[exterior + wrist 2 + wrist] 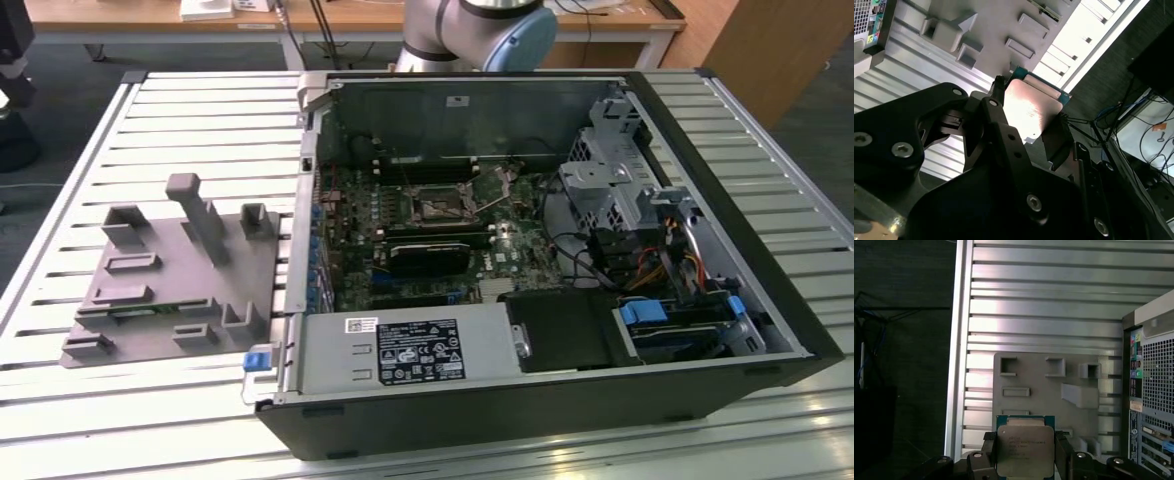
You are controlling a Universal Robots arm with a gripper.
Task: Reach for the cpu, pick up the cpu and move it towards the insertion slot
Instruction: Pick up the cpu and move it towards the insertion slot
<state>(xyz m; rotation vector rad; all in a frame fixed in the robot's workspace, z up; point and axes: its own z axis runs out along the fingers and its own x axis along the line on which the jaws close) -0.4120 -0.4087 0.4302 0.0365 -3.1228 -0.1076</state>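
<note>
Silvery metal catches the light: the cpu (1021, 450) sits pinched between the jaws of the gripper (1031, 127), held clear above the grey fixture (1054, 390) beneath them, beside the computer case (1154, 390).

We note even, bright light in the exterior view; the ribbed bench (200, 120) gleams along its slats, strongest near the lower edge. The computer case (534, 400) interior reads dim, with detail lost in shadow. In the second wrist view, glare washes out the cpu (1029, 107) top and the bench slats, while the claw (1026, 140) is near-black and soft. In the first wrist view, the slats glare; the floor (904, 365) is dark.
</note>
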